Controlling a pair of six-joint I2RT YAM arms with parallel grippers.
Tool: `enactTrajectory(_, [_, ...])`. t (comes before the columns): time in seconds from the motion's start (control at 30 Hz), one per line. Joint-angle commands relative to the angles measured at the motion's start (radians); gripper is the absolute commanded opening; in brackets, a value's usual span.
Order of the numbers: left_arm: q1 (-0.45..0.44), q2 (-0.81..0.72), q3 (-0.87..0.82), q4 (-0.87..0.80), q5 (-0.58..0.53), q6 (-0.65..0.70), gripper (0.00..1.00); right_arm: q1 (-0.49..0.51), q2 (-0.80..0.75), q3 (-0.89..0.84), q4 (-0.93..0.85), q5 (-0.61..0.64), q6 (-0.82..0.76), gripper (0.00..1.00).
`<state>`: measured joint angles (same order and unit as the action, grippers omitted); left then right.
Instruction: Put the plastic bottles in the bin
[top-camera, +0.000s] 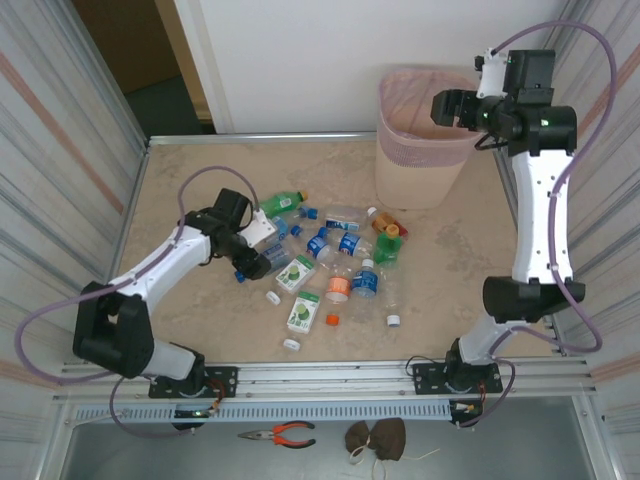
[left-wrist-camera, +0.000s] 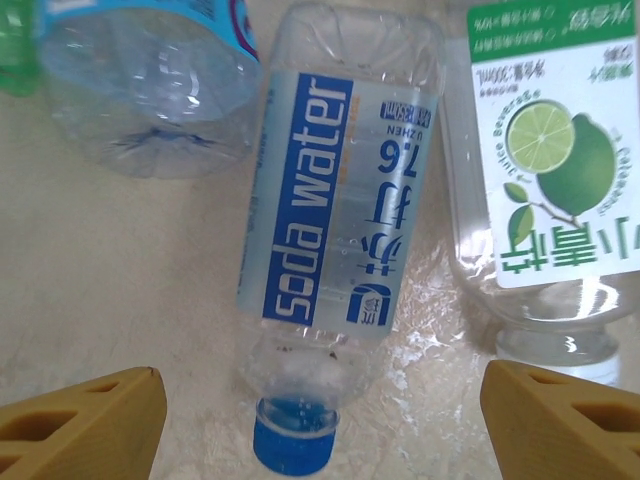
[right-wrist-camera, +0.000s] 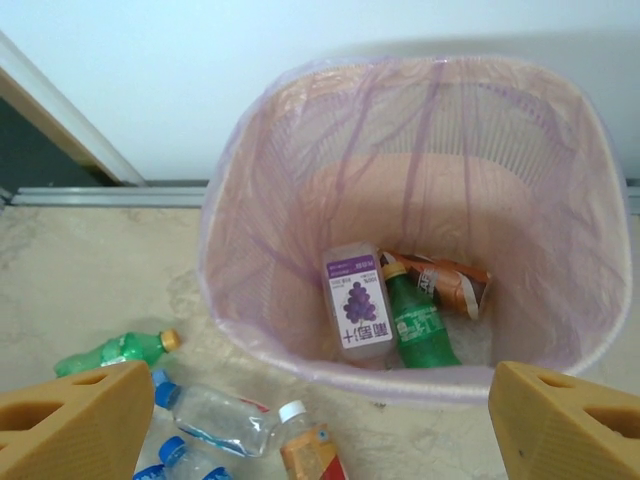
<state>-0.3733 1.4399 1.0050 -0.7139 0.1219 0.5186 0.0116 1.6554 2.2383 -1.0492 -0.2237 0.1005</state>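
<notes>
Several plastic bottles (top-camera: 330, 265) lie in a loose heap at mid table. My left gripper (top-camera: 272, 245) is low at the heap's left edge and open. In the left wrist view a clear "soda water" bottle (left-wrist-camera: 330, 210) lies flat, its blue cap (left-wrist-camera: 295, 440) between my left gripper's (left-wrist-camera: 320, 425) spread fingers (left-wrist-camera: 80, 425) without touching them. My right gripper (top-camera: 447, 108) hangs open over the bin (top-camera: 420, 170) at the back right, holding nothing. Looking down into the bin (right-wrist-camera: 215, 260), I see a purple-label bottle (right-wrist-camera: 358, 305), a green bottle (right-wrist-camera: 418, 325) and an orange-label one (right-wrist-camera: 450, 283).
A lime-label bottle (left-wrist-camera: 550, 170) lies right of the soda water bottle, and a blue-label clear one (left-wrist-camera: 150, 80) to its upper left. The caps (top-camera: 392, 320) at the front of the heap are on clear bottles. Pliers (top-camera: 280, 434) lie below the front rail. Striped curtains close both sides.
</notes>
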Motion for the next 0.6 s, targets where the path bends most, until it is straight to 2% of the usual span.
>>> enactTrajectory(0.0, [0.011, 0.060, -0.003, 0.007, 0.020, 0.102, 0.82, -0.002, -0.088, -0.081, 0.065, 0.018, 0.032, 0.86])
enactTrajectory(0.3, [0.016, 0.188, 0.009, 0.016, 0.048, 0.096, 0.83, -0.005, -0.234, -0.262, 0.134, 0.031, 0.041, 0.86])
enactTrajectory(0.57, [0.016, 0.237, 0.003, 0.018, 0.059, 0.089, 0.71, -0.005, -0.272, -0.318, 0.155, 0.028, 0.052, 0.85])
